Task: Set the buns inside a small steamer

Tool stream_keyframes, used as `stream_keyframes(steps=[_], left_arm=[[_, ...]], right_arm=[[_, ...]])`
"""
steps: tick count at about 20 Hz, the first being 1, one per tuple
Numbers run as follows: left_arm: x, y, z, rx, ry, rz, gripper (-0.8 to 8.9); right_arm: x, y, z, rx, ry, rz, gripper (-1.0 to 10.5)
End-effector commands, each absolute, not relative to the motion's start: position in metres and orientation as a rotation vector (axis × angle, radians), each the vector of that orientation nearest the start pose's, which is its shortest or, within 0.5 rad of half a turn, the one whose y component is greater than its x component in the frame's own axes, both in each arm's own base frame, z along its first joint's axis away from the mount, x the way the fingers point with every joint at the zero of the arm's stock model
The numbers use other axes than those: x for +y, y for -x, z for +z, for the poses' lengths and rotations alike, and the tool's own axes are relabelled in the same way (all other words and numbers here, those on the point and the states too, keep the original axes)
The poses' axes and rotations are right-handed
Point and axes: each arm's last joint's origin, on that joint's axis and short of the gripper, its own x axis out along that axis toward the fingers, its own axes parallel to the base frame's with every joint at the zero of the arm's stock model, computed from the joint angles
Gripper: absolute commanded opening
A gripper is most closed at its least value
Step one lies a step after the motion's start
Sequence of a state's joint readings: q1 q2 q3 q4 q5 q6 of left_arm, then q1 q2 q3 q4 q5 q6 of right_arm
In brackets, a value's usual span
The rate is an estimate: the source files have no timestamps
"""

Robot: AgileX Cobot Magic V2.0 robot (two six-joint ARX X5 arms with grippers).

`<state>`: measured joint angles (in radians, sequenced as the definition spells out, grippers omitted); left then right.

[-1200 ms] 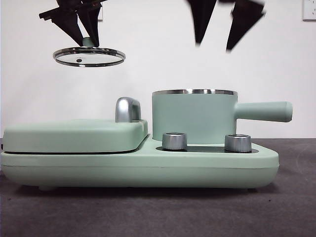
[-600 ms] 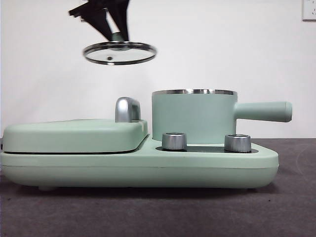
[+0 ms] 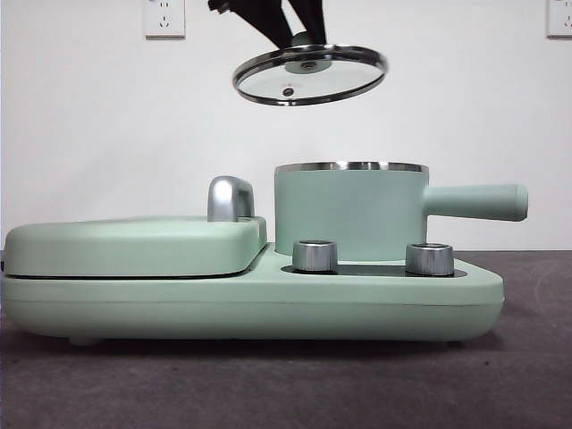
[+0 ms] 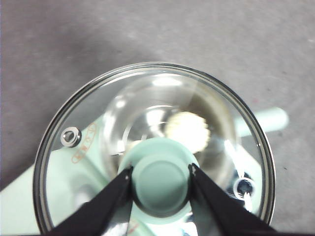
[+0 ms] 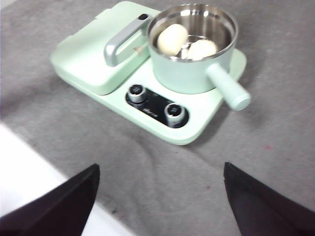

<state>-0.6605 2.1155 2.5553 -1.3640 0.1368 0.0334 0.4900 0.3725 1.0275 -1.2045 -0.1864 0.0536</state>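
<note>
Now left hand (image 4: 161, 174) grips lid (image 3: 310, 75) above steamer (image 3: 350, 211); buns (image 5: 172, 39) inside.

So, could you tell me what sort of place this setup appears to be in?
Probably a lab or test bench staged as a kitchen: a mint-green cooker on a grey mat, a bare white wall with sockets, and the left gripper holding the glass lid.

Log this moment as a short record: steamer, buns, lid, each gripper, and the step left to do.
steamer: mint green pot, uncovered, seated on the cooker base
buns: both inside the pot, plain one beside the pleated one
lid: glass lid in the air, tilted, above the pot
left gripper: shut on the lid's green knob
right gripper: open, holding nothing, high over the table
step left: probably lower the lid onto the pot
</note>
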Motion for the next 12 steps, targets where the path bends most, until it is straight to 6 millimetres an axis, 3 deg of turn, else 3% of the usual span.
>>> stream_keyframes(steps=[1, 6, 12], left_arm=[[-0.265, -0.315, 0.417, 0.864, -0.264, -0.786, 0.82], [-0.280, -0.310, 0.402, 0.910, -0.295, -0.813, 0.81], [-0.297, -0.323, 0.380, 0.908, -0.324, -0.833, 0.82]], right_arm=[[0.011, -0.008, 0.343, 0.542, 0.001, 0.665, 4.0], [0.012, -0.010, 0.345, 0.492, -0.008, 0.677, 4.0], [0.013, -0.011, 0.347, 0.474, -0.023, 0.675, 4.0]])
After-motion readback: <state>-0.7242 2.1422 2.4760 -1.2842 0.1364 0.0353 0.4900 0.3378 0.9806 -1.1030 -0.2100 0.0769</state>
